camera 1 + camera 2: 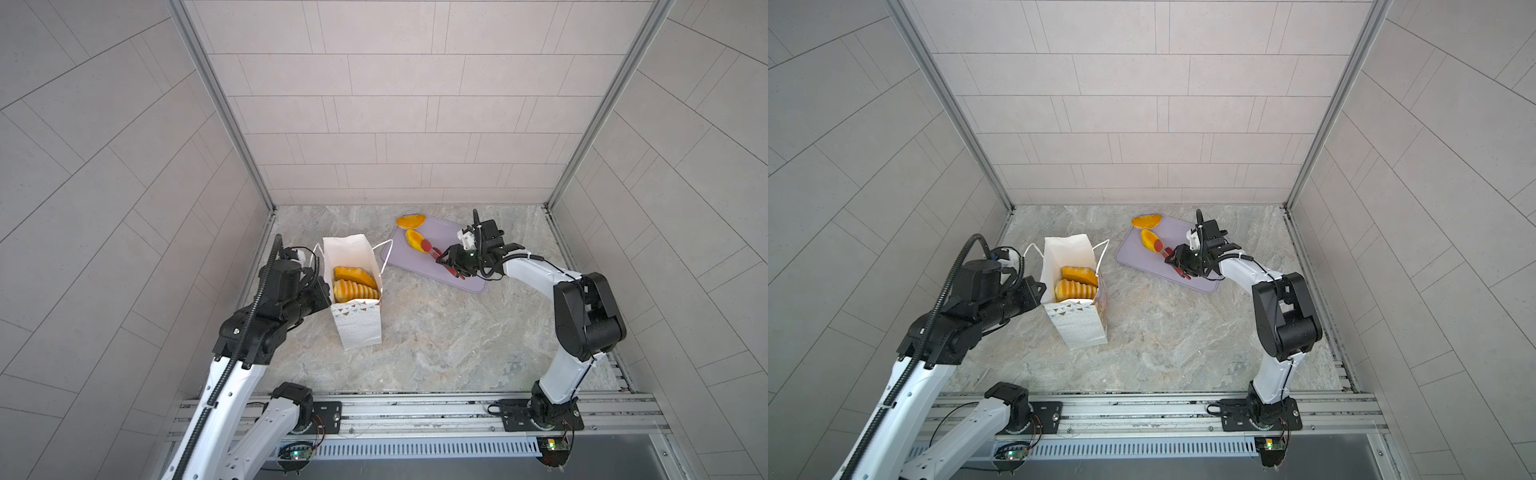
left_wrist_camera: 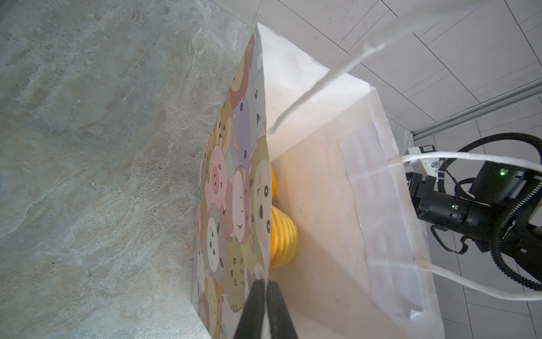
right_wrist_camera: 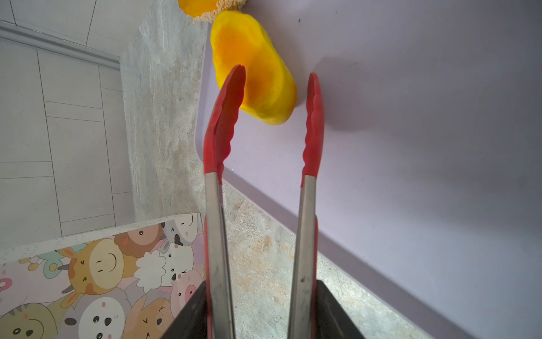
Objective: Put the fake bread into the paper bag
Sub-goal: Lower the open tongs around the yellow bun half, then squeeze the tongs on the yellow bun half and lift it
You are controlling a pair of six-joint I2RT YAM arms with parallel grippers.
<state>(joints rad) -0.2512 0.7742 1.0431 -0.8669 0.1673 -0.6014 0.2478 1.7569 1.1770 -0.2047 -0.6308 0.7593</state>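
Fake bread [image 1: 355, 291] occupies two places. Two pieces, one a ridged roll [image 2: 283, 240], lie inside the paper bag [image 1: 360, 328]. The bag stands upright on the bench [image 1: 436, 345], just beside the left fingers [image 2: 254, 311]. Two more pieces of fake bread lie on the lilac tray [image 1: 461, 276], ahead of the right fingers [image 3: 189, 320]. An oval piece [image 3: 258, 67] is nearest, and a seeded piece [image 1: 410, 220] lies beyond it at the tray's far corner. A white cord handle [image 1: 384, 249] arcs from the bag toward the tray, between the two sets of fingers.

The left fingers are closed, pinching the rim of the bag's printed wall. The right fingers clamp the metal handles of the red-tipped tongs [image 3: 217, 205]. The tong tips stand apart, with the near end of the oval piece between them. Contact between tips and piece cannot be confirmed.
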